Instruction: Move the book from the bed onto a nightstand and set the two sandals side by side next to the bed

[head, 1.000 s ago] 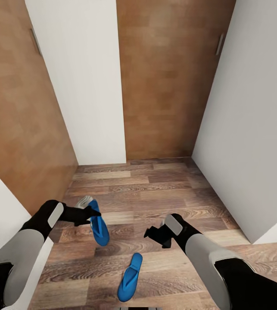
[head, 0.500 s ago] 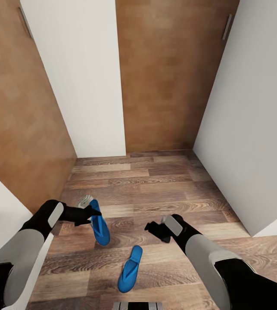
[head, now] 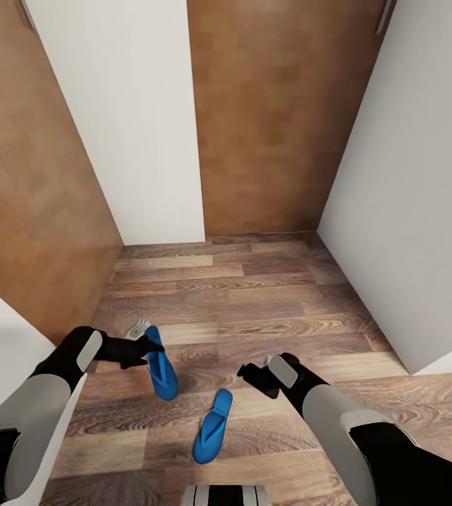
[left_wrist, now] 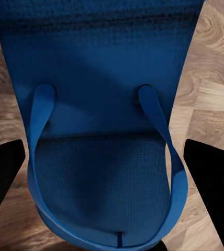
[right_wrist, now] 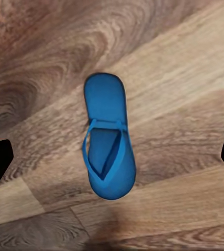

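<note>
Blue sandal (head: 161, 370) hangs clamped by one end in my left gripper (head: 145, 347). If that thin hold slips, it drops crooked. My right gripper (head: 254, 374) is spread wide, holding nothing, above the other sandal (right_wrist: 108, 157) on the plank floor (head: 268, 302).

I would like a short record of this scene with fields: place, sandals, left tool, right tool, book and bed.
place: wood-plank floor between white walls and brown panels
sandal one: blue, held at the left tool, above the floor
sandal two: blue sandal on the floor, strap side up, under the right wrist camera
left tool: shut on the held sandal
right tool: fingers apart, holds nothing
book and bed: cannot say from these pictures
</note>
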### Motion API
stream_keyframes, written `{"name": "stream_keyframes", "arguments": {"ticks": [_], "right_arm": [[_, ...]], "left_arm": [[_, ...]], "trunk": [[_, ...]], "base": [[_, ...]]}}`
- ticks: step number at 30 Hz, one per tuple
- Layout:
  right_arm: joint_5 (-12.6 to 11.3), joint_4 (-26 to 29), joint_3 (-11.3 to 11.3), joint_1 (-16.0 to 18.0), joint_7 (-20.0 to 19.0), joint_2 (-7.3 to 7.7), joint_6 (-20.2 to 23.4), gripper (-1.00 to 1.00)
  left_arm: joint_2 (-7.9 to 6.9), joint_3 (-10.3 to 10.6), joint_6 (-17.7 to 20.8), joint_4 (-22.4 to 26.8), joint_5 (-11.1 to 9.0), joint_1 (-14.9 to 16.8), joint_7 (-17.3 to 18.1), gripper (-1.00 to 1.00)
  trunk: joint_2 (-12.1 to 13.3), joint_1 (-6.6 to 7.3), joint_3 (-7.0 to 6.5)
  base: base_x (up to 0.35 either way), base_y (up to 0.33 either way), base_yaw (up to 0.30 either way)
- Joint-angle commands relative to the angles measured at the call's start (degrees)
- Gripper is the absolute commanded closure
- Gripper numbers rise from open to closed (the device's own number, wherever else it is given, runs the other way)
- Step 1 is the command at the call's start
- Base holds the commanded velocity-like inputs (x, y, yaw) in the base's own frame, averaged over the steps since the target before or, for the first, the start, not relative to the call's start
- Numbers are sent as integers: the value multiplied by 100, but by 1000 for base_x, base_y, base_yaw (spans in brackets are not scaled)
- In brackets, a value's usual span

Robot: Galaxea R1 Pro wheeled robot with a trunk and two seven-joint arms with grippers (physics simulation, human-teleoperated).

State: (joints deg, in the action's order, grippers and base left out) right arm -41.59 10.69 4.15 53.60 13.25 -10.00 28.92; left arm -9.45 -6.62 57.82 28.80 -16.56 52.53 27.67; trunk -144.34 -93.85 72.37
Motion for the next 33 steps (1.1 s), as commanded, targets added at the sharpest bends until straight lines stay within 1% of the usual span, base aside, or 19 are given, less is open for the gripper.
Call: {"name": "stream_keyframes", "arguments": {"ticks": [1,2,7,26,33], "right_arm": [[-60,11,43,1,48,0,17,-100],[-60,10,45,1,47,0,17,-100],[-60,5,45,1,46,0,17,-100],[-60,3,51,1,44,0,11,-100],[-60,-11,43,1,54,0,-9,-100]], "left_arm": [[5,-28,28,3,36,3,37,100],[8,-27,26,3,36,3,37,100],[28,-25,21,3,32,3,37,100],[31,-24,19,-5,30,3,37,100],[39,-20,16,-3,30,3,37,100]], "trunk": [[-4,-1,27],[-5,-4,49],[-5,-4,49],[-5,-4,77],[-5,-4,82]], "base": [[0,0,0],[0,0,0],[0,0,56],[0,0,239],[0,0,96]]}}
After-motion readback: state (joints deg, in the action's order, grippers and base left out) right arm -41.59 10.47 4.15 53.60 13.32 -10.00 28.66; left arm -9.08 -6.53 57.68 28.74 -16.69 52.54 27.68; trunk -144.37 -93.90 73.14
